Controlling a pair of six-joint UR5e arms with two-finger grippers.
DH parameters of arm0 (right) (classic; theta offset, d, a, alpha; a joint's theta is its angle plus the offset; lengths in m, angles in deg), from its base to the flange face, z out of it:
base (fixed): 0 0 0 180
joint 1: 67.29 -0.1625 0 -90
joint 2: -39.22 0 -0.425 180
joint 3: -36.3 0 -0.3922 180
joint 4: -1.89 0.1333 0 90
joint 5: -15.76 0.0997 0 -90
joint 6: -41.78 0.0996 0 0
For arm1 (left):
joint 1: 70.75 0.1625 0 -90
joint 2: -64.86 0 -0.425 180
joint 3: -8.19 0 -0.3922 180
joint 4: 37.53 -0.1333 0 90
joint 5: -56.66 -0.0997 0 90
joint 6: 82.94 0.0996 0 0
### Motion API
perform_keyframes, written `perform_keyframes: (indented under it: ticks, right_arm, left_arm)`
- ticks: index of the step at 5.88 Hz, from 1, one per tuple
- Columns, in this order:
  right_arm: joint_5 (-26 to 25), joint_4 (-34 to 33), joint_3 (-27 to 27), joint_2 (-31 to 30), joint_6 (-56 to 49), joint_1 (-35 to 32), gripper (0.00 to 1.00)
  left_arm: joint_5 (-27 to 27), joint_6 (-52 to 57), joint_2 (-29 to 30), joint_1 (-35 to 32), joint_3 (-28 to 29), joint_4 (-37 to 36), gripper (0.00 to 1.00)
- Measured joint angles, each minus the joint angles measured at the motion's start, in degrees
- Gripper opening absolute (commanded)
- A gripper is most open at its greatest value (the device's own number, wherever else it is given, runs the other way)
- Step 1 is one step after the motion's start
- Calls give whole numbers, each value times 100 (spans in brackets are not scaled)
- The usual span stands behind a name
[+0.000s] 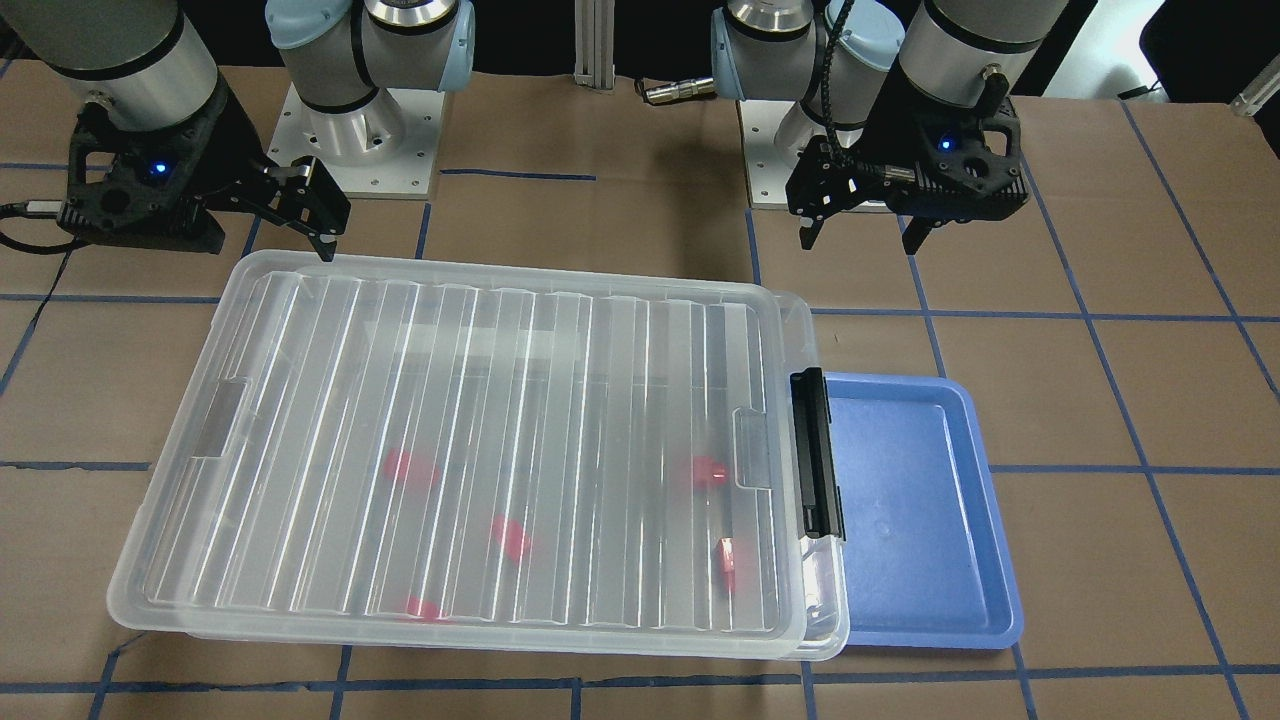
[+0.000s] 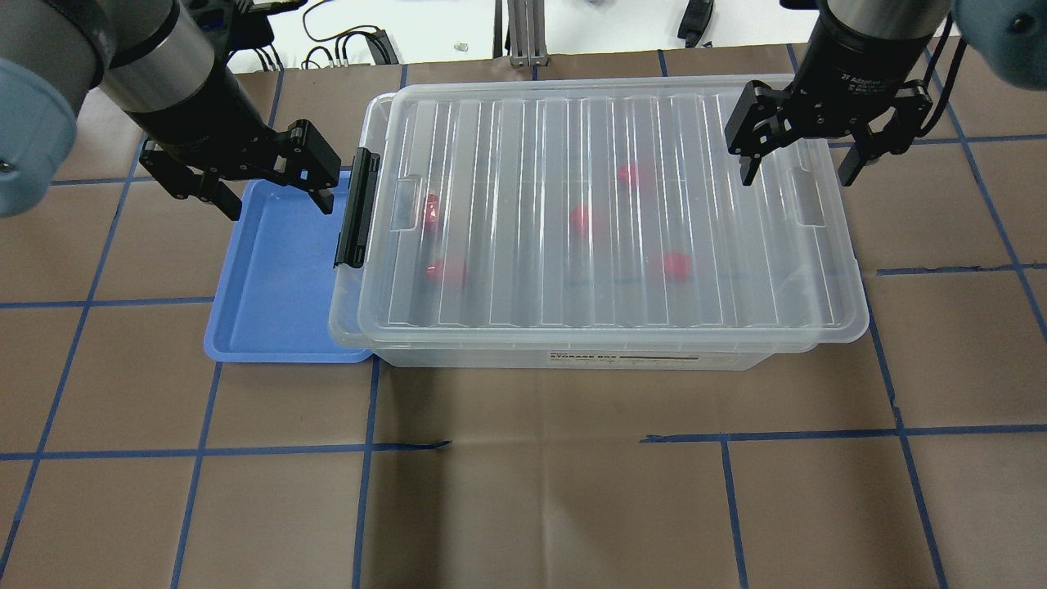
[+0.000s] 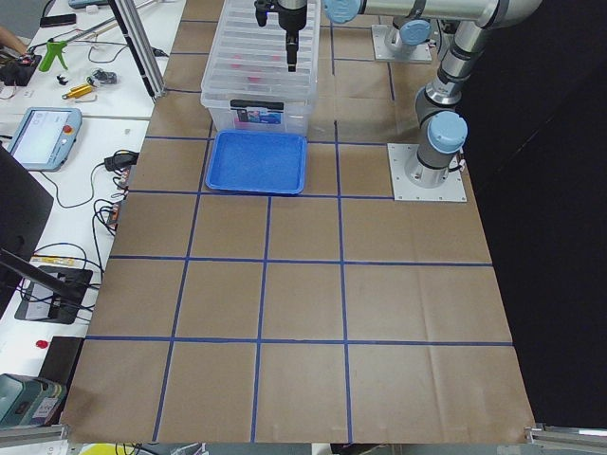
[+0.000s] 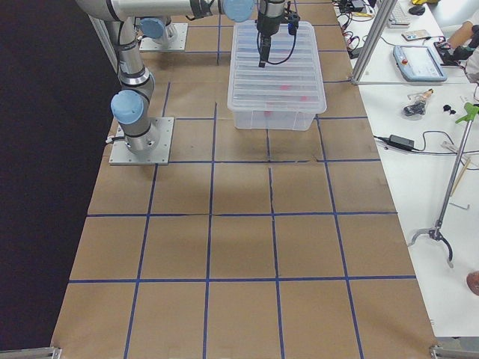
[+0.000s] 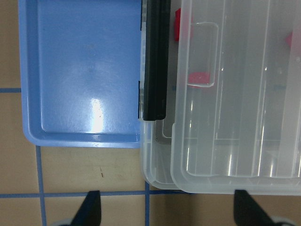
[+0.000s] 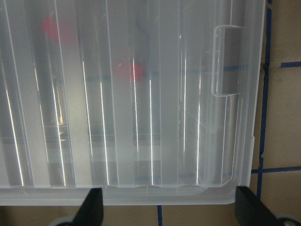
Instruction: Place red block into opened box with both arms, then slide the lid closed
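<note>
The clear box lies across the table with its black latch facing the robot's left. The ribbed lid rests on top, shifted slightly away from the latch end, so a strip of box rim shows. Several red blocks lie inside, blurred through the lid. My left gripper hovers open over the blue tray, beside the latch. My right gripper hovers open above the lid's far end, near its tab recess. Neither gripper holds anything.
A blue tray with nothing in it sits against the latch end of the box. Brown paper with blue tape lines covers the table. The arm bases stand behind the box in the front-facing view.
</note>
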Motion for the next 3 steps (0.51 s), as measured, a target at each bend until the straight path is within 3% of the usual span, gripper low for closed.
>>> perform_keyframes:
  ticks: [3]
  right_arm:
    - [3, -21, -29, -30, 4, -8, 100]
  left_arm:
    - [-1, 0, 1, -10, 0, 0, 99]
